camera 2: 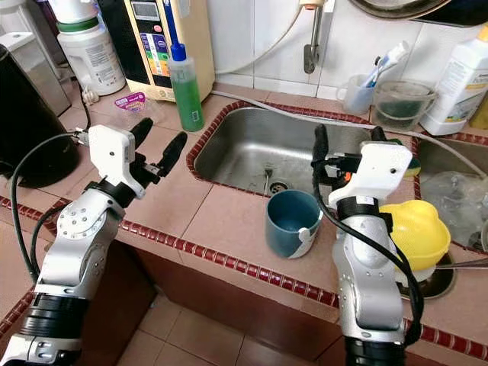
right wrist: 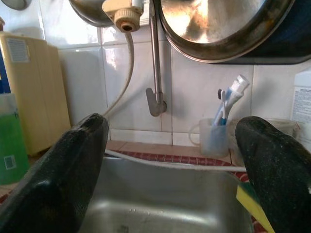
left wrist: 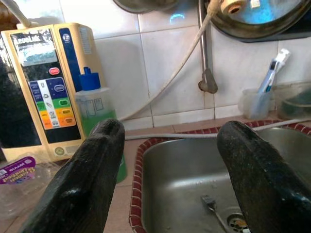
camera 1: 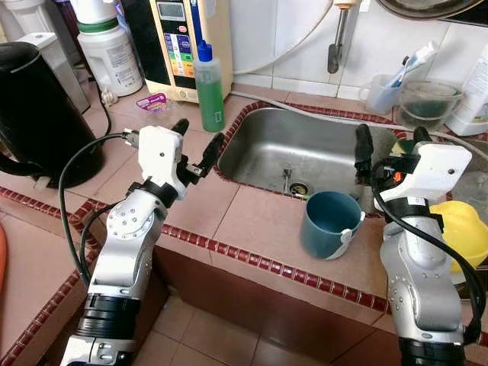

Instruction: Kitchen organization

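Tiled kitchen surface [camera 1: 229, 206], pinkish-tan w/ dark red trim, wrapped around a stainless steel sink [camera 1: 305, 156]. A dark teal plastic mug [camera 1: 330, 223] w/ a white handle stands upright on the surface's front strip, just in front of the sink's front edge, nr the drain.

Left gripper [camera 1: 197, 145] hovers over the surface just left of the sink's left rim, its two long black fingers [left wrist: 87, 179] spread wide, nothing btwn them. Right gripper [camera 1: 393, 145] is up over the sink's right end, fingers [right wrist: 68, 174] also spread wide & empty; a yellow sponge edge [right wrist: 252, 206] shows close by its one finger in the wrist view.

Behind the left gripper, at the sink's back-left corner, stands a clear bottle of green liquid w/ blue cap [camera 1: 208, 86], and just behind that a cream-coloured appliance w/ coloured buttons [camera 1: 183, 42]. A black electric kettle [camera 1: 34, 110] sits far left on the surface. A metal tap [camera 1: 336, 42] hangs from the white tiled wall above the sink. A clear cup holding toothbrushes [camera 1: 381, 90] sits behind the sink, to the right. A bright yellow plastic bowl-like thing [camera 1: 461, 232] lies to the right of the robot's right arm.
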